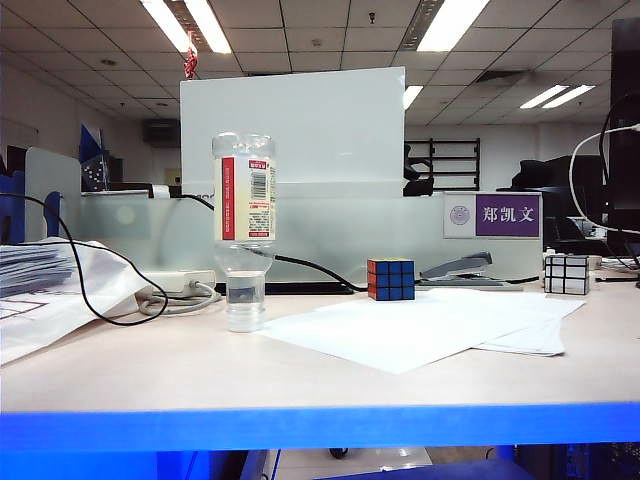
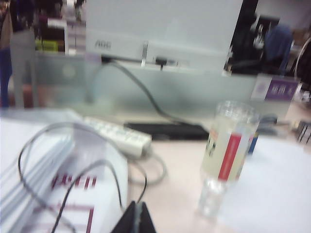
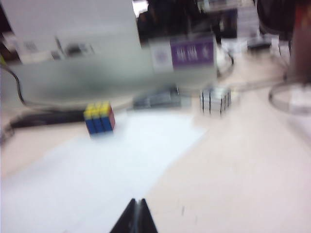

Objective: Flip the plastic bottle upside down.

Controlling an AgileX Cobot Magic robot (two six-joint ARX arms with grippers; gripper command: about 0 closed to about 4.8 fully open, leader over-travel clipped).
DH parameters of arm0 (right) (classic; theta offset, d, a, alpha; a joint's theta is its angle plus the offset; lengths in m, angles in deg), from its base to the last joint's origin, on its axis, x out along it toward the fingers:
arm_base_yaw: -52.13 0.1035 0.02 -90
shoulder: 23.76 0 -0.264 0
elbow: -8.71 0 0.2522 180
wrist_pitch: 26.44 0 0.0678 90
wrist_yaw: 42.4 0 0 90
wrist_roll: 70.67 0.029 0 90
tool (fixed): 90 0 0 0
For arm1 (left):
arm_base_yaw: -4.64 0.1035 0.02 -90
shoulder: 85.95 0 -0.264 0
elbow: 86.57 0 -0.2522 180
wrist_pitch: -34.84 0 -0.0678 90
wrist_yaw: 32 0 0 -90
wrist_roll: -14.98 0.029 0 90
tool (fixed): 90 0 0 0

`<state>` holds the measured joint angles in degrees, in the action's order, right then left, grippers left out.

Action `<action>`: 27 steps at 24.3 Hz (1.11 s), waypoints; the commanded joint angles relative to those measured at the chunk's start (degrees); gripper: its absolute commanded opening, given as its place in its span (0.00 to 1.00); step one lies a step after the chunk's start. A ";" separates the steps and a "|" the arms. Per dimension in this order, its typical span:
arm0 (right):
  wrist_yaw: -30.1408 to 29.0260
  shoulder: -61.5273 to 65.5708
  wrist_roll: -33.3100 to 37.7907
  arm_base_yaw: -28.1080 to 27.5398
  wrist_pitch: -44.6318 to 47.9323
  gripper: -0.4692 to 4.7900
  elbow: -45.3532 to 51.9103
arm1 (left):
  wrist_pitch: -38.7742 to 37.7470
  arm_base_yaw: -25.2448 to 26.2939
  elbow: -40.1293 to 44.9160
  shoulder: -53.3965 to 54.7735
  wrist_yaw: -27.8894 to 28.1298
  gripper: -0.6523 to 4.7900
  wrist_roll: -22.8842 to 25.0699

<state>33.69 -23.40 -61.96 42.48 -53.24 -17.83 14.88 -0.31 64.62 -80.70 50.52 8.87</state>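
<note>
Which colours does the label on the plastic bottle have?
White with a red stripe; the plastic bottle shows it best in the exterior view.

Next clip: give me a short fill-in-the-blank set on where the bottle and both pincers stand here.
1. The plastic bottle stands on its ____, base up.
2. The left pincer is ____, holding nothing.
3. The right pincer hangs shut above the white ____.
4. The colourful Rubik's cube sits to the bottle's ____ in the exterior view.

Missing words: cap; shut; paper; right
</note>
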 commanded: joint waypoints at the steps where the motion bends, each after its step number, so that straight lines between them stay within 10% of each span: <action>1: -2.73 -0.17 2.32 0.07 1.53 0.07 2.14 | 3.32 -0.02 1.22 0.02 -0.28 0.11 -0.57; 27: -0.81 -0.28 2.23 0.07 5.18 0.07 4.22 | 12.00 -0.04 11.28 0.09 -2.84 0.11 -6.86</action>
<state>32.66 -23.60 -59.76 42.46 -49.06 -13.39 27.14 -0.33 75.96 -80.65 47.70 3.43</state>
